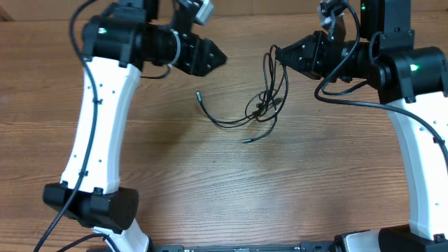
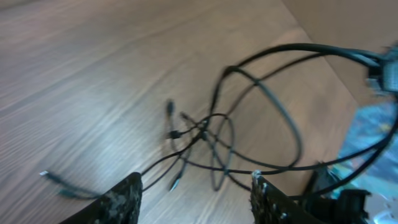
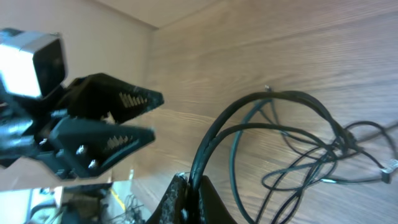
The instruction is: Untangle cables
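The cables point(image 1: 260, 105) are thin black cords tangled in loose loops hanging above the wooden table, with plug ends at the left and bottom. My right gripper point(image 1: 277, 53) is shut on cable loops at the tangle's top and holds them raised; in the right wrist view the cords point(image 3: 273, 134) run out from between the closed jaws point(image 3: 191, 186). My left gripper point(image 1: 222, 59) is open and empty, left of the tangle and apart from it. In the left wrist view the tangle point(image 2: 211, 140) lies beyond the open fingers point(image 2: 196, 193).
The wooden table point(image 1: 210, 182) runs under both arms. The white left arm link point(image 1: 98, 112) crosses the left side, the right arm link point(image 1: 420, 140) the right edge. The left gripper point(image 3: 112, 121) shows in the right wrist view.
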